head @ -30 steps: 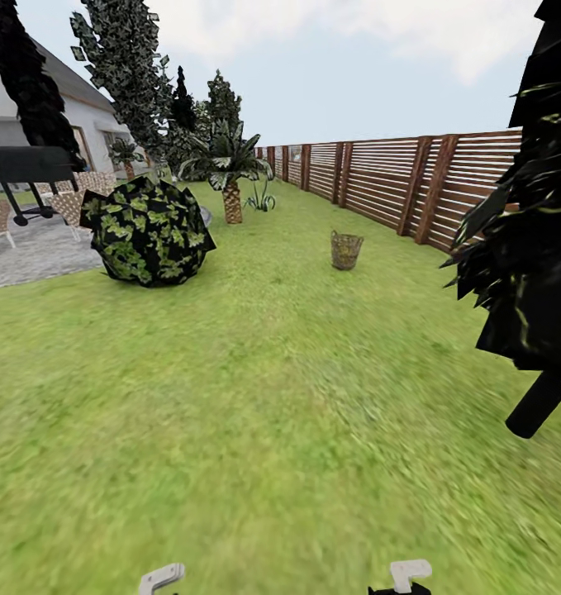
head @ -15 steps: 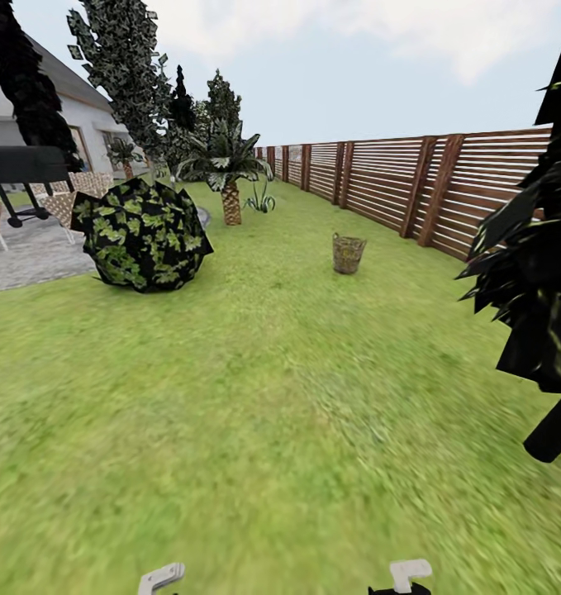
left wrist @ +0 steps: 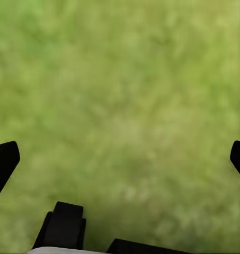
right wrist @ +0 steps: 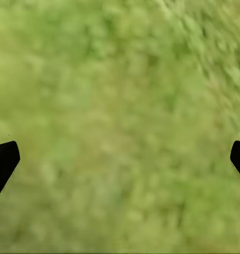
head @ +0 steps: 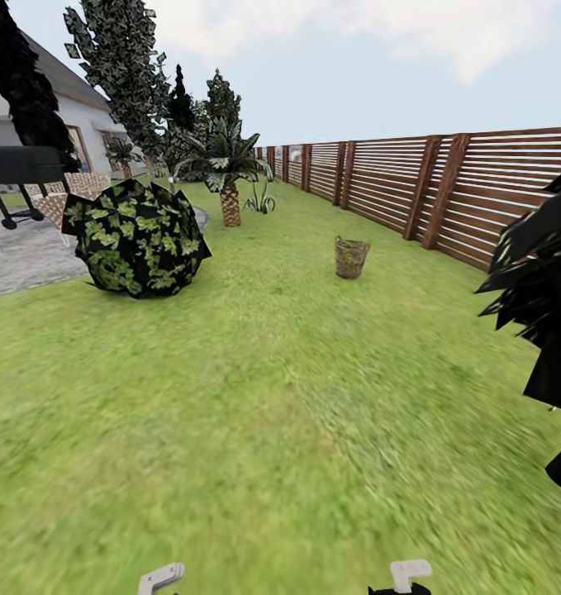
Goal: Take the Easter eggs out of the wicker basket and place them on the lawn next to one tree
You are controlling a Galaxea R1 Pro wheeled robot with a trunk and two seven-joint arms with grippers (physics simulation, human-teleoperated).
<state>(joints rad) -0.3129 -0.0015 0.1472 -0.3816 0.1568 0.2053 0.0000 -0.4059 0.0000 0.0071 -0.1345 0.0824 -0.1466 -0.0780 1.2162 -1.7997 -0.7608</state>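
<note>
Small tan woven wicker basket [head: 349, 257] upright on the lawn [head: 255, 397] near the slatted fence [head: 445, 198]; left pincer [left wrist: 120, 159] and right pincer [right wrist: 120, 159] spread wide, empty, over grass.

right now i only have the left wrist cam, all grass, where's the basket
Observer: In the head view the basket stands upright on the lawn, far ahead and a little right, near the fence.
Operator: anything near that line
Observer: A round bush sits well to the left of it, by the paved patch.
Operator: right gripper holding anything
Observer: No. The right gripper is open over grass, with nothing between its fingers.
</note>
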